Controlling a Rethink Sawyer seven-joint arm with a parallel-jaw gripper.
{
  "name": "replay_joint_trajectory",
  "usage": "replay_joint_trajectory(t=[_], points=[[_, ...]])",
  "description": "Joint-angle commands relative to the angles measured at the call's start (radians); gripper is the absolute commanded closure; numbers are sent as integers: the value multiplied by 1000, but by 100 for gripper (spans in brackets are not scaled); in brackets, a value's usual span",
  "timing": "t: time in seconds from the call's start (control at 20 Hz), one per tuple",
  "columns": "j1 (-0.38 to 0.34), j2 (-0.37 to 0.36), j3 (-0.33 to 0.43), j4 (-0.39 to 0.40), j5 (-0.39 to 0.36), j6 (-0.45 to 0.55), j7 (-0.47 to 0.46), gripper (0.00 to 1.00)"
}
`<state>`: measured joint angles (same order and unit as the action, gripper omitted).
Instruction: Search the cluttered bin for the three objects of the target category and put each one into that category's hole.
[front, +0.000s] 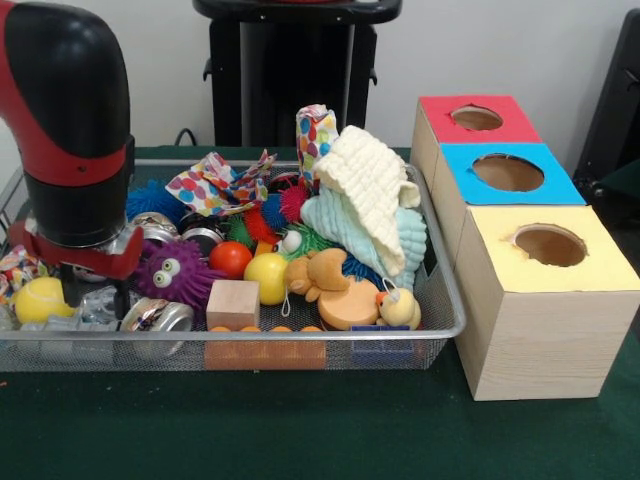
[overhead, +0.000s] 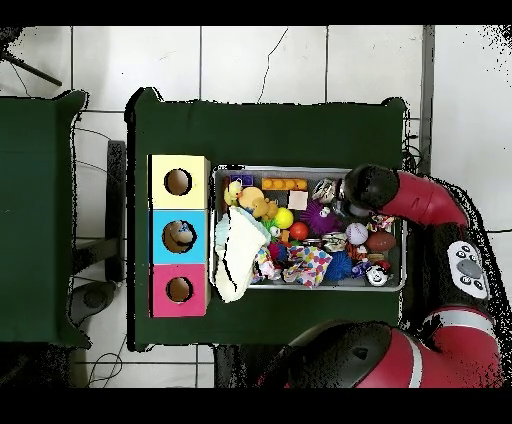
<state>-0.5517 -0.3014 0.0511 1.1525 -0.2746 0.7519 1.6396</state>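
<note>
We see the gripper (front: 88, 285) lowered into one end of the wire-mesh bin (front: 440, 300), its fingers buried among the clutter, so we cannot tell whether they are apart or together. In the front view, a crushed silver can (front: 158, 316) lies just below it, a yellow ball (front: 42, 298) sits just beside it toward the picture's left, and a purple furry toy with googly eyes (front: 172, 272) presses close on the other side. Farther from the gripper along the bin come a red ball (front: 231, 258), a wooden block (front: 233, 303), a second yellow ball (front: 267, 276) and a small yellow duck (front: 399, 306). A heap of cream and pale blue cloths (front: 375, 205) fills the bin's opposite end. Beyond that end, well apart from the gripper, stand three boxes with round holes, topped yellow (front: 548, 252), blue (front: 507, 173) and red (front: 476, 118).
</note>
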Motion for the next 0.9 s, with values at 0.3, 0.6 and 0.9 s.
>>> replay_joint_trajectory(t=[0.3, 0.6, 0.9], points=[[-2, -12, 46, 177, -30, -55, 11, 0], [31, -16, 21, 102, -53, 72, -41, 0], [31, 6, 34, 47, -58, 88, -76, 0]])
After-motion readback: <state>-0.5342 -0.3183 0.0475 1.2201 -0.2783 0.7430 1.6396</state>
